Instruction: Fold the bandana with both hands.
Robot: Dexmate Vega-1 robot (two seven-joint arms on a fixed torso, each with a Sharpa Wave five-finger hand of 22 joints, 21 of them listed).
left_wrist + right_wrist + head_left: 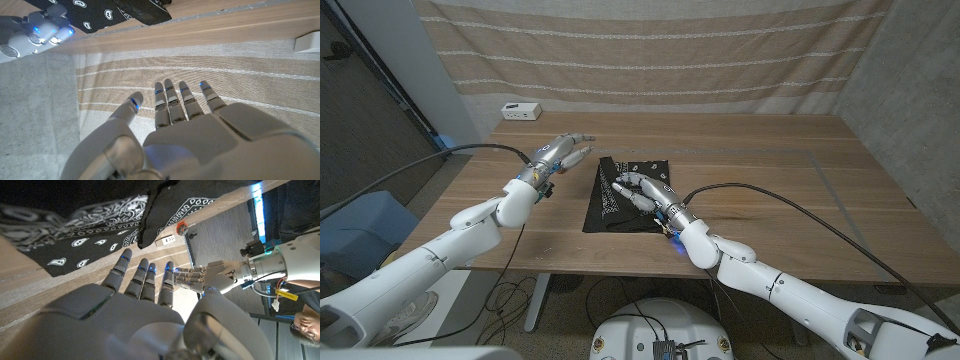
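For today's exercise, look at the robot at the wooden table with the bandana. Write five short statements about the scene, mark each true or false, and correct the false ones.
1. The bandana is black with a white pattern. True.
2. The left hand grips a corner of the bandana. False: it is beside the cloth with its fingers spread, holding nothing.
3. The right hand is over the bandana. True.
4. The bandana hangs over the table's front edge. False: it lies wholly on the tabletop, near the middle.
5. A small white box sits at the table's far left corner. True.
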